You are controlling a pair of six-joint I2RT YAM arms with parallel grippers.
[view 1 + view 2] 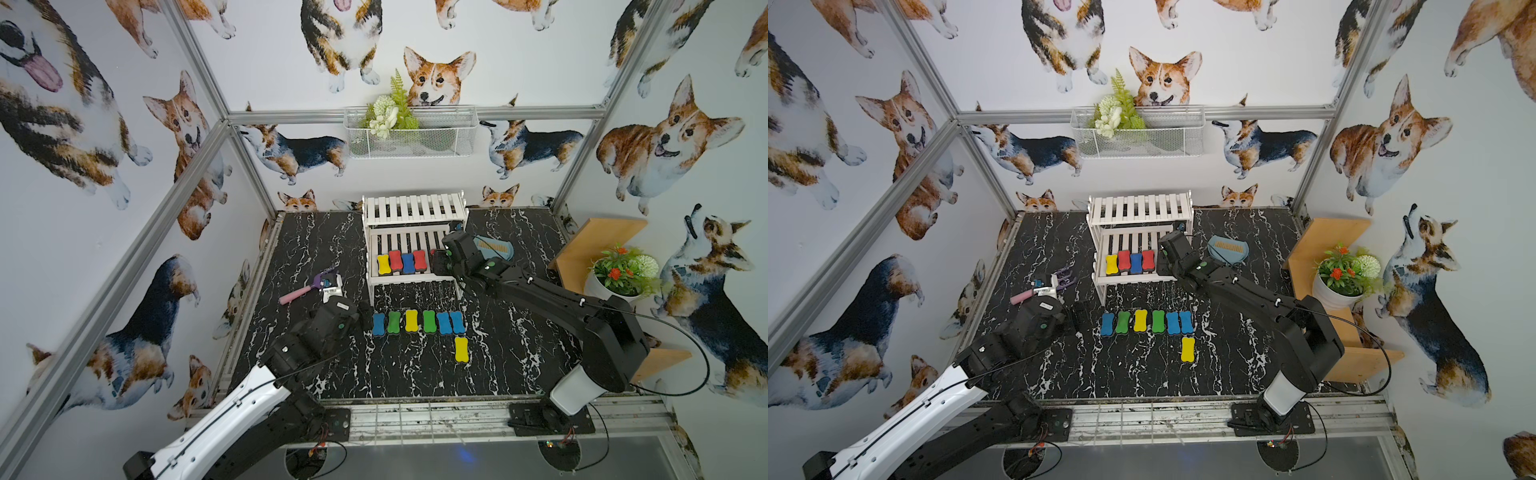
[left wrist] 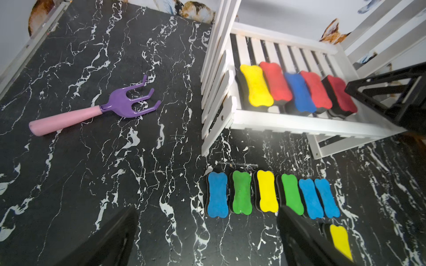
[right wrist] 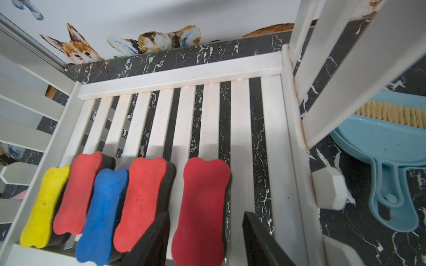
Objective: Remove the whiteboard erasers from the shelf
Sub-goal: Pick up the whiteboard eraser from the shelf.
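The white two-tier shelf (image 1: 415,279) stands at the back of the table. On its lower tier lie a yellow eraser (image 1: 383,263), a red one (image 1: 395,259), a blue one (image 1: 408,263), another red (image 1: 419,259) and a darker red eraser (image 3: 200,195) at the right end. My right gripper (image 3: 205,216) is open at that tier, one finger on each side of the darker red eraser with a gap on both sides. Several erasers lie in a row (image 1: 411,321) on the table before the shelf, and a yellow one (image 1: 461,349) lies nearer. My left gripper (image 1: 365,318) stands open and empty by the row's left end.
A purple hand rake with a pink handle (image 1: 307,286) lies left of the shelf. A light-blue dustpan with brush (image 1: 494,247) sits to the shelf's right. A tan wooden shelf (image 1: 598,245) and a potted plant (image 1: 623,274) stand at the right wall. A wire basket (image 1: 411,133) hangs on the back wall.
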